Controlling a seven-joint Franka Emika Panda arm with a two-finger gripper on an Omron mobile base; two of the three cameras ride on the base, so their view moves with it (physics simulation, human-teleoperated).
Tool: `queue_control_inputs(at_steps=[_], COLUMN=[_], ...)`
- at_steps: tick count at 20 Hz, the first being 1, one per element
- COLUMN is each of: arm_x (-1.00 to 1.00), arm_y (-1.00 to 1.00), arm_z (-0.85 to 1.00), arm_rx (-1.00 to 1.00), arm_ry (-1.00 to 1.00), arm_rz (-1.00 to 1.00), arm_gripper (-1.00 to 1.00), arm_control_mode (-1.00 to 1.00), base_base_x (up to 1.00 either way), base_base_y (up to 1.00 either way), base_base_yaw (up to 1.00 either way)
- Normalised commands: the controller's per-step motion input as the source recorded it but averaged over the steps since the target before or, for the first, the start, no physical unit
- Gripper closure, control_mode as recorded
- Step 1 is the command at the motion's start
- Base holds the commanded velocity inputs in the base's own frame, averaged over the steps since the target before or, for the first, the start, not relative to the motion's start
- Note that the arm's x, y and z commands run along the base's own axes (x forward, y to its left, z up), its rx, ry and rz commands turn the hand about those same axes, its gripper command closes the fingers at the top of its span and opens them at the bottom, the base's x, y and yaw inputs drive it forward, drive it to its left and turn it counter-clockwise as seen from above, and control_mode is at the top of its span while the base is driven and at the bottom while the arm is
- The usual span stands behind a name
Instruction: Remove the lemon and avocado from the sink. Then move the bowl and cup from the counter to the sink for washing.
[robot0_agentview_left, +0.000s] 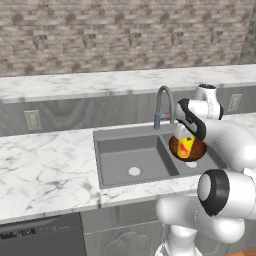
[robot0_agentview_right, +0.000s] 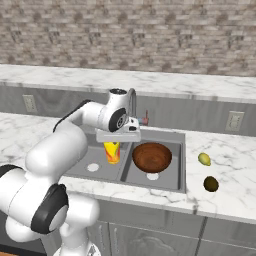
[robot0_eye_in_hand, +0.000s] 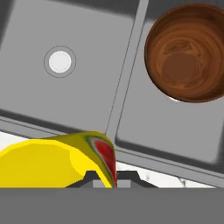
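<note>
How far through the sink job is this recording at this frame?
Done: the lemon and avocado lie on the counter right of the sink, and the bowl sits in its right basin. In hand: the gripper is shut on the cup, held above the sink near the divider. Left: lowering the cup into a basin and letting go.

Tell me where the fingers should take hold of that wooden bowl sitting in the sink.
Probably the bowl's rim, from straight above. It sits upright and open in one basin of the sink, too wide to span, so one finger likely goes inside the wall, one outside, on the side away from the divider.
</note>
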Motion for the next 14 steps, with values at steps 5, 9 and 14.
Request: queue_control_inputs(at_steps=[5,9,14], arm_x=[0.08,0.10,0.10], arm_y=[-0.27,-0.29,-0.26], arm_z=[-0.04,-0.05,-0.06], arm_rx=[0.00,0.00,0.01], arm_ry=[-0.01,0.00,-0.02], arm_rz=[0.02,0.02,0.03], arm_gripper=[1.00,1.00,1.00], arm_control_mode=[-1.00,-1.00,-1.00], base_base_x=[0.00,0.00,0.00], base_base_y=[0.00,0.00,0.00], base_base_yaw=[0.00,0.00,0.00])
